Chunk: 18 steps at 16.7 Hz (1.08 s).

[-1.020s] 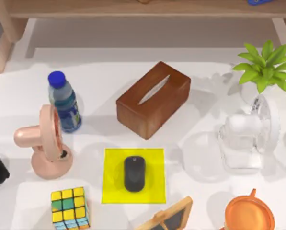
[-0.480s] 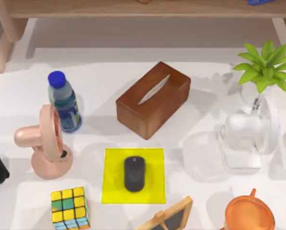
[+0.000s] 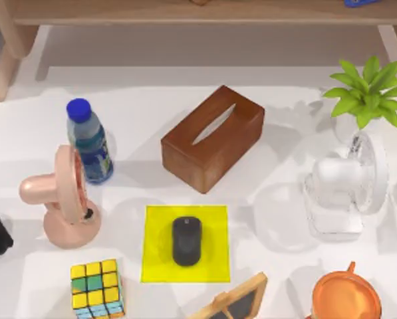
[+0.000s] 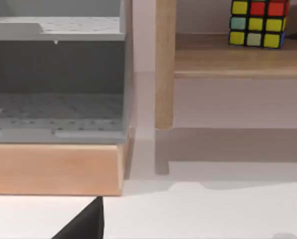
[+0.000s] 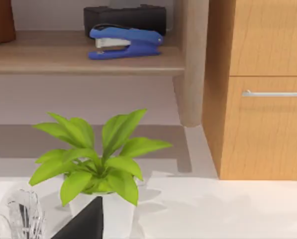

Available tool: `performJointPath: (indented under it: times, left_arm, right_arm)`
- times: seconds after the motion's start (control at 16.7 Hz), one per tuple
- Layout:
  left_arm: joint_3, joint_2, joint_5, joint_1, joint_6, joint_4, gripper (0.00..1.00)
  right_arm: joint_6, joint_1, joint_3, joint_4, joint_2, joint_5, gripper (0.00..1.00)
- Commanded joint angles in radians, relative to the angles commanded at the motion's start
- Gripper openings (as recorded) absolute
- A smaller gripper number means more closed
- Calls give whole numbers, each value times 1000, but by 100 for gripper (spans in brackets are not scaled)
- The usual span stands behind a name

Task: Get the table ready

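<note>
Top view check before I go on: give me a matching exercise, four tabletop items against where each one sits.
Items:
1. black mouse
2. tissue box
3. potted plant
4. puzzle cube

Places:
A. far right of the table
B. near edge, left of the yellow mat
C. on the yellow mat
D. middle, beyond the mat

Pairs: 1-C, 2-D, 3-A, 4-B

table (image 3: 284,113): wide flat smooth white top, level; runs out in front of the light-wood shelf unit (image 3: 185,13); crowded with small objects; shadows fall across it
</note>
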Motion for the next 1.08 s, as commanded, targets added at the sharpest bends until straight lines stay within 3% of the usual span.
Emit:
performJointPath:
  times: [0.24, 0.42, 1.08]
  left_arm:
    - [62, 61, -13, -15, 0, -2, 100]
    - [220, 216, -41, -47, 1, -6, 100]
    - [1287, 1242, -201, -227, 5, -31, 100]
  right_arm:
    - [0, 0, 0, 0, 0, 0, 100]
    - [0, 0, 0, 0, 0, 0, 100]
    - [0, 0, 0, 0, 0, 0, 100]
